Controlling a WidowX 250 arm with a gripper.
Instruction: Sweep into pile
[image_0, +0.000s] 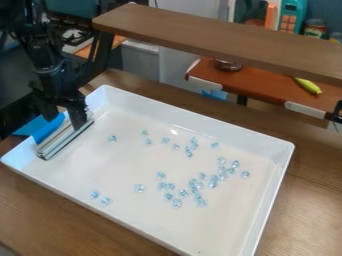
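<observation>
White tray (153, 112), one sweeping tool (65, 137) at the gripper (63, 116), crystals spread out

Roughly thirty clear, pale-blue crystals (213, 183) lie in the one tray, some too bunched for an exact count. One lies alone nearest the jaws, just to their right in view; two sit together well below them, by the near wall; the thickest scatter is well apart, down and to the right.

Raised walls ring the tray, the short one close by the jaws. White floor runs from the tool's metal bar to that nearest crystal. One wooden shelf (220, 47) crosses above and to the right of the jaws.

The jaws are over the tool, its blue part beside them reaching across the short wall and its bar just below. How wide they stand, and whether they grip it, I cannot tell.
</observation>
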